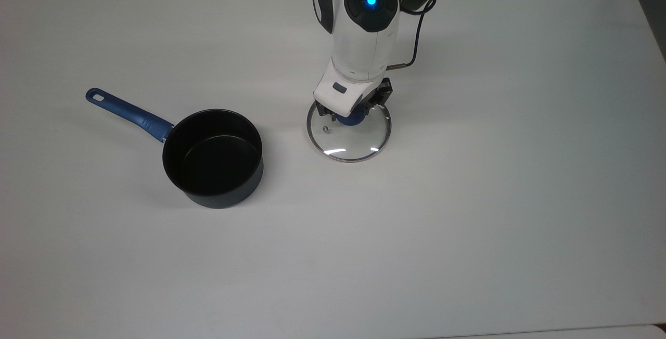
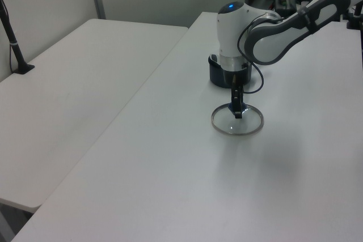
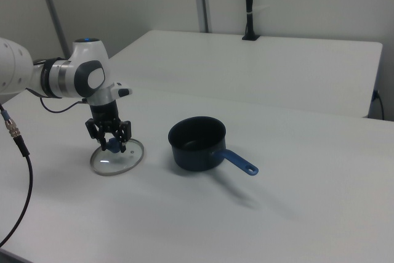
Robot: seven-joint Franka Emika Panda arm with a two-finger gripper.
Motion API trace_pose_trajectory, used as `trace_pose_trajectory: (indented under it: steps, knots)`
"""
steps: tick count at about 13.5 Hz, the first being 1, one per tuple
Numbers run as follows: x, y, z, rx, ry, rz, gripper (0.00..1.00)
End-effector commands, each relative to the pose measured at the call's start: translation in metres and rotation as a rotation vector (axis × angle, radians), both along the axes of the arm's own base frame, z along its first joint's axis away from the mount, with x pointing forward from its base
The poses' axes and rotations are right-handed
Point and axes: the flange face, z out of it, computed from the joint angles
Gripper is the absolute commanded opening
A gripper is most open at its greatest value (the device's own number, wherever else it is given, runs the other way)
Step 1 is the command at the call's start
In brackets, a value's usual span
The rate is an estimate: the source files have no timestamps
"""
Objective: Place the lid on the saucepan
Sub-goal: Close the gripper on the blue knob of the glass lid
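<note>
Top view: pincer (image 1: 353,115) is down on the lid (image 1: 348,133), straddling its blue knob (image 1: 349,119); lid lies flat on the desk (image 1: 468,198).
Pincer state: fingers (image 3: 98,137) stand apart either side of the knob in the right view; whether the pads already touch it I cannot tell, and no lift is visible, so I read it as open around the knob.
Lid location: well apart from the saucepan (image 1: 212,158), on the top view's right of it, rim fully on the desk.
Saucepan: upright, uncovered, blue handle (image 1: 127,113) pointing away from the lid.
Step in hand: grasp the knob (my read).
How to do it well: centre both pads on the knob, close squarely, lift straight up so the glass stays level, clear the saucepan wall before travelling across, lower concentric with the saucepan rim.
Risk: off-centre grip would let the lid tilt or swing.
Arm pose: wrist near vertical above the knob, forearm reaching in from the desk's far edge behind the lid; left view shows the pincer (image 2: 236,111) pointing straight down.
</note>
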Motion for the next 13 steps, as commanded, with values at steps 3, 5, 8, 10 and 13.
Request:
trace_pose_trajectory:
  steps: [3,5,8,10,13]
  knots:
    - [0.004,0.0,0.003,-0.011,-0.036,0.004,0.65]
    - [0.008,-0.004,0.01,-0.017,-0.05,0.007,0.67]
    - [0.008,-0.007,0.013,-0.036,-0.06,0.034,0.69]
    - [0.009,-0.008,0.014,-0.037,-0.065,0.035,0.69]
    - [0.014,-0.007,0.017,-0.026,-0.107,0.035,0.69]
